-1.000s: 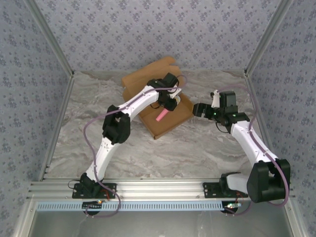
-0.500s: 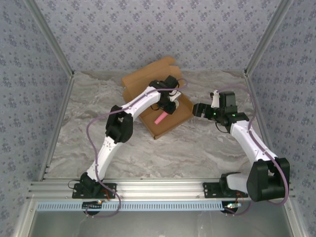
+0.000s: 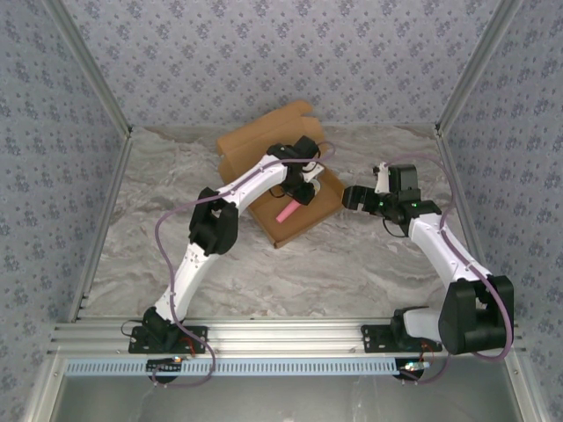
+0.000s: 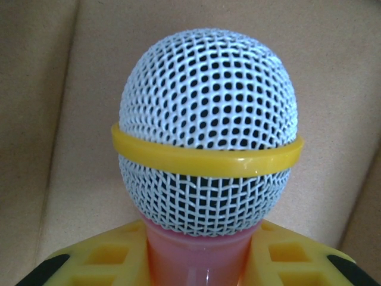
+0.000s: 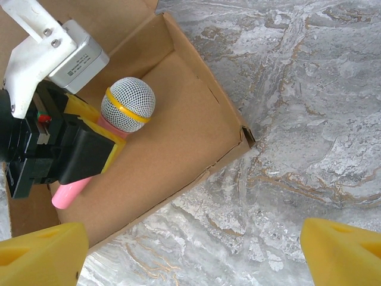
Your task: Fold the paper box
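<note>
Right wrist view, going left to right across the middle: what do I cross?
Left gripper → mesh head of the microphone it grips → side wall of the paper box → marble table.

A robot lab cell: aluminium rail [image 3: 290, 334] at 6 o'clock, wallpapered panels [image 3: 281, 53] enclosing a marble-print bench [image 3: 352, 264].

Bright, even, diffuse light with soft shadows and sharp focus.
</note>
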`<state>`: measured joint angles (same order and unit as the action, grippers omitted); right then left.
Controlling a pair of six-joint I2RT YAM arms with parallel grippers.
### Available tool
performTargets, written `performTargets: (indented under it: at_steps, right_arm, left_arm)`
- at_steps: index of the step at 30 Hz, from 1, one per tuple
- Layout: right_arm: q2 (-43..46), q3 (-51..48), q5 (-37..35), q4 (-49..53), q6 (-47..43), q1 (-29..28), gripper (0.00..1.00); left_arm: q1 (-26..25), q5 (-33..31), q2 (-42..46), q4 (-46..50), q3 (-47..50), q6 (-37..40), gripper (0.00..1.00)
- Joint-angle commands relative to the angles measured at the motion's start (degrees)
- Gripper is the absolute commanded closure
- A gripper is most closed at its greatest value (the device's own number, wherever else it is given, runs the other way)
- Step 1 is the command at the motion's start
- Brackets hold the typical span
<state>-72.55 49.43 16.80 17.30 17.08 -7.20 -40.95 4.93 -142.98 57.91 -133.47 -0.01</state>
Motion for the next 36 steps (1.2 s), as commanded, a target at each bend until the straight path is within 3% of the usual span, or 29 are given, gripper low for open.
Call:
performTargets:
  at_steps: [1,8,17,23,27,36]
  right_arm:
    - [-0.04,-0.47,-0.49,-0.18,0.14,-0.17,0.06]
    - [-0.21,-0.46,-0.77,-0.38,0.15,-0.27,0.06]
    - [-1.89,0.67,-0.81,-1.16,0.49,-0.53,0.06]
    - [-8.23,5.33,-2.77,-3.52,0.30,0.04,0.06]
    - [-16.95,11.15,-3.00,-4.39,-0.28,0.26,0.06]
    - [-36.10,26.16,2.99,-0.99,-2.69,-0.77,0.10]
  left_arm:
    - [-0.14,0.89,-1.42,0.34,-0.61,0.66,0.67]
    - [-0.01,0.87,-1.45,0.45,-0.91,0.73,0.64]
    - [0.08,0.26,2.18,0.80,-1.48,0.93,0.43]
    - [0.41,0.44,8.46,0.57,0.20,0.44,0.38]
    - [0.41,1.79,16.87,-4.72,9.15,-1.44,0.37]
    - [2.12,2.56,40.28,-20.69,40.11,-8.37,0.36]
